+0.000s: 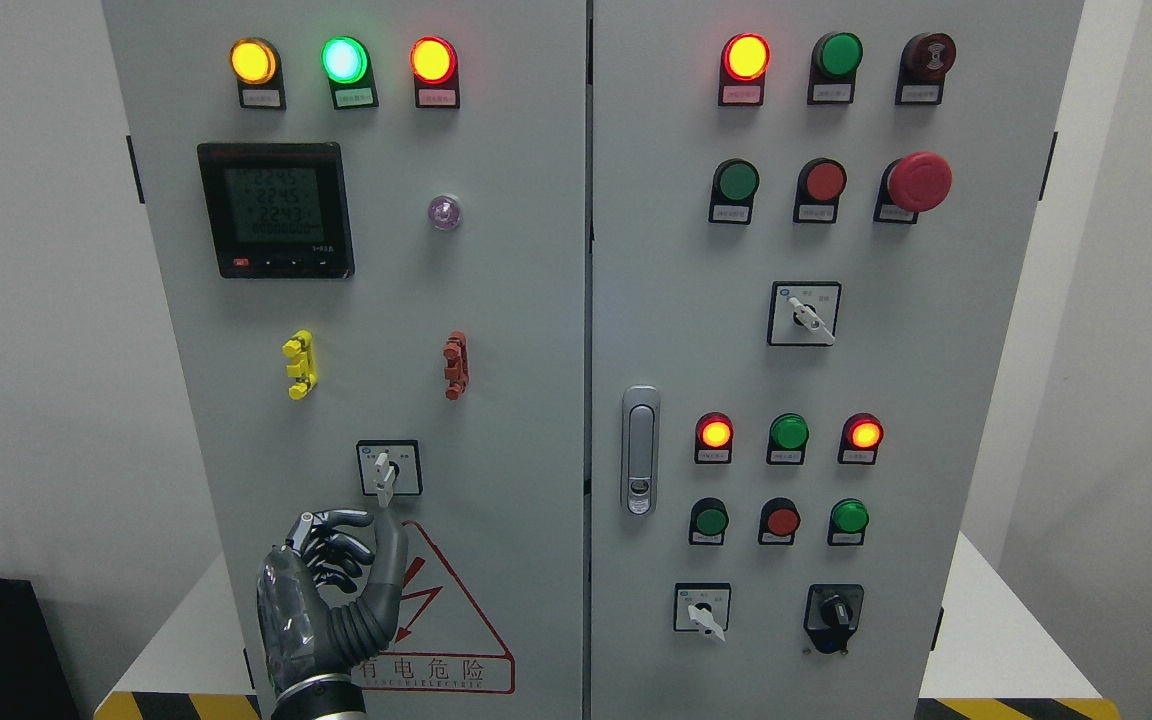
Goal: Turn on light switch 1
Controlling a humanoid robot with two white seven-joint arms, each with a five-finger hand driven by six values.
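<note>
1. Head view, layout: a grey control cabinet [496, 300] with two doors fills the frame. The rotary switch [388, 468], taken to be light switch 1, sits on the lower half of the left door, below the digital meter [276, 210] and above the red warning triangle [436, 610].
2. Head view, switch axis: the white lever of the switch runs vertically, pointing downward and slightly left.
3. Head view, hand: only the left hand [331, 590] is visible, entering from the lower left. The right hand is not in view, so the left is the working hand.
4. Head view, fingers: the thumb [388, 560] extends upward, its tip touching or just below the lever's lower end. The remaining fingers [336, 545] are curled loosely; they hold nothing.
5. Head view, key relation: the switch lies directly above and slightly right of the hand, near the thumb tip. Judgement: the next move needs a pinch on the lever, then a turn.
</note>
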